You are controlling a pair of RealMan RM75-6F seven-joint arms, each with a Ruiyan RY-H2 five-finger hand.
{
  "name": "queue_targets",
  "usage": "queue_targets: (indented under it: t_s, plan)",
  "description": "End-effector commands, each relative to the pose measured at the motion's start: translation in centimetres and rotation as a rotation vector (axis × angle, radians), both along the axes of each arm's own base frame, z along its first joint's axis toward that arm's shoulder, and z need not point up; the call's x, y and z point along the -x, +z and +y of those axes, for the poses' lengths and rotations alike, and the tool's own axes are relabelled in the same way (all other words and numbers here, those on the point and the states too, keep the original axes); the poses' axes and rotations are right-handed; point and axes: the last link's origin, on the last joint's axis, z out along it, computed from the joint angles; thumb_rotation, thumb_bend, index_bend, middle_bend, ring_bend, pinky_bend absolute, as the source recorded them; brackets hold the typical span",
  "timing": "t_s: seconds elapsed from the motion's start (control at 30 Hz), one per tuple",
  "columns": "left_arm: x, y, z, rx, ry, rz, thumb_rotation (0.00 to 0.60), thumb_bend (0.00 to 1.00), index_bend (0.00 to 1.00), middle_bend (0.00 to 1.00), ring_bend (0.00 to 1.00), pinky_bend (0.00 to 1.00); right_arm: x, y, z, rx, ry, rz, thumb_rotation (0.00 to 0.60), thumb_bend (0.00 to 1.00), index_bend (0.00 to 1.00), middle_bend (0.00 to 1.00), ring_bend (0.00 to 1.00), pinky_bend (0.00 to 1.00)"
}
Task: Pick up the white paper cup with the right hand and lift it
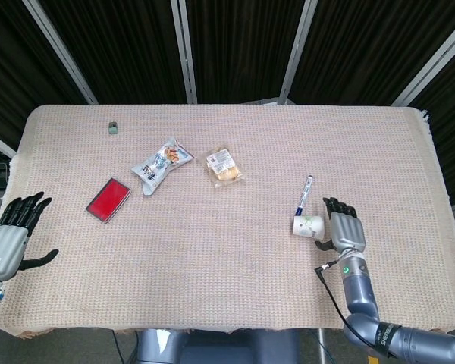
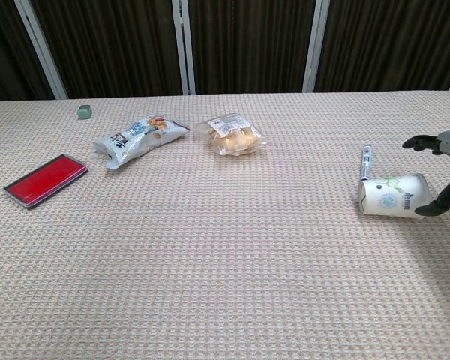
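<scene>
White paper cup (image 2: 392, 194): on its side on worktop (image 2: 210, 247), unlifted. Right hand (image 1: 344, 230): fingers spread beside it, grasp outstanding.

Bright, even overhead light; soft shadows, sharp focus.

Your right hand (image 1: 344, 230) sits with the white paper cup (image 1: 308, 226) lying on its side just to its left, and the pen (image 1: 304, 194) lies just beyond the cup, touching or nearly so. Farther left of the cup, bare tabletop (image 1: 212, 250) stretches out; the snack bags sit well away.
</scene>
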Motion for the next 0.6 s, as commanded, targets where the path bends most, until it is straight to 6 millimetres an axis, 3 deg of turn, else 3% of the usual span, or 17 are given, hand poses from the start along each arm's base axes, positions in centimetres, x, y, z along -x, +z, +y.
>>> queue_targets:
  t_s: [0.03, 0.27, 0.6]
  plan:
    - [0.0, 0.0, 0.0, 0.000, 0.000, 0.000, 0.600, 0.13, 0.00, 0.00, 0.00, 0.00, -0.9, -0.7, 0.5, 0.008, 0.044, -0.003, 0.600, 0.10, 0.06, 0.00, 0.00, 0.00]
    - [0.0, 0.0, 0.0, 0.003, -0.001, -0.004, 0.600, 0.13, 0.00, 0.00, 0.00, 0.00, -2.5, -1.9, 0.5, 0.053, 0.086, -0.034, 0.600, 0.10, 0.24, 0.00, 0.00, 0.00]
    - [0.0, 0.0, 0.1, 0.005, -0.001, -0.005, 0.600, 0.14, 0.00, 0.00, 0.00, 0.00, -2.9, -3.8, 0.5, 0.036, 0.077, 0.000, 0.600, 0.10, 0.31, 0.00, 0.00, 0.00]
